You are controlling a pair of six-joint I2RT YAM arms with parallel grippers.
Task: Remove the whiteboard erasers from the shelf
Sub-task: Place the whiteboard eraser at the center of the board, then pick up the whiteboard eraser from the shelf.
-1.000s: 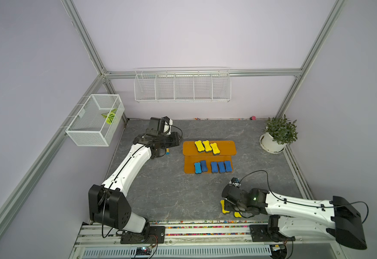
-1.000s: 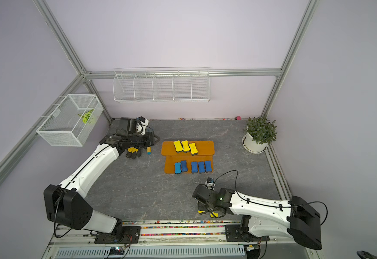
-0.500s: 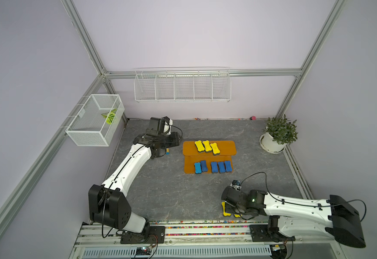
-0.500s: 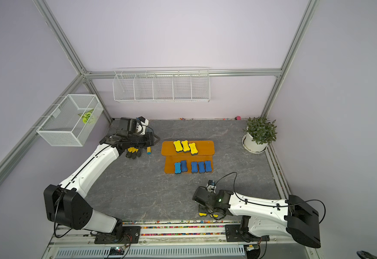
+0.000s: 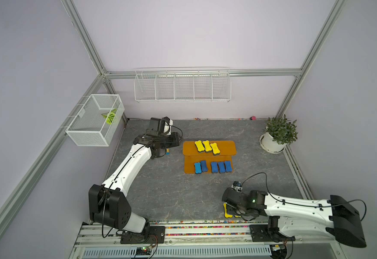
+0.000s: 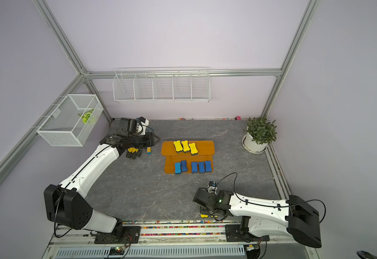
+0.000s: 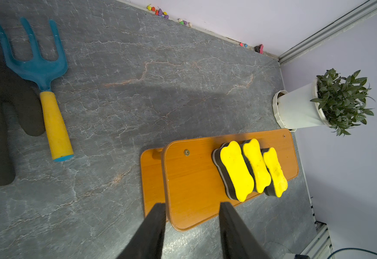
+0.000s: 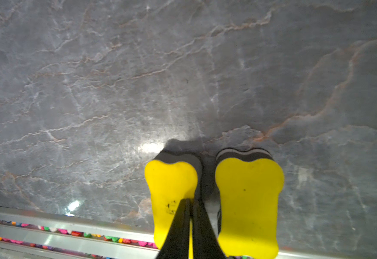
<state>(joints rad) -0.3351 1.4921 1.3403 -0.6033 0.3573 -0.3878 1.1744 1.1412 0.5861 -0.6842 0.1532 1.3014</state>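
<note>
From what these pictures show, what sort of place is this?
Most likely a robot test cell: plain lilac walls inside a metal frame, two robot arms fixed to a rail, and staged props like the orange shelf and potted plant.

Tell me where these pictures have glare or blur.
Right wrist view: glare patches on the tabletop beside the two yellow erasers; the right gripper is blurred. Left wrist view: the left gripper is soft, the shelf sharp. Both top views: even light, faint shadows.
</note>
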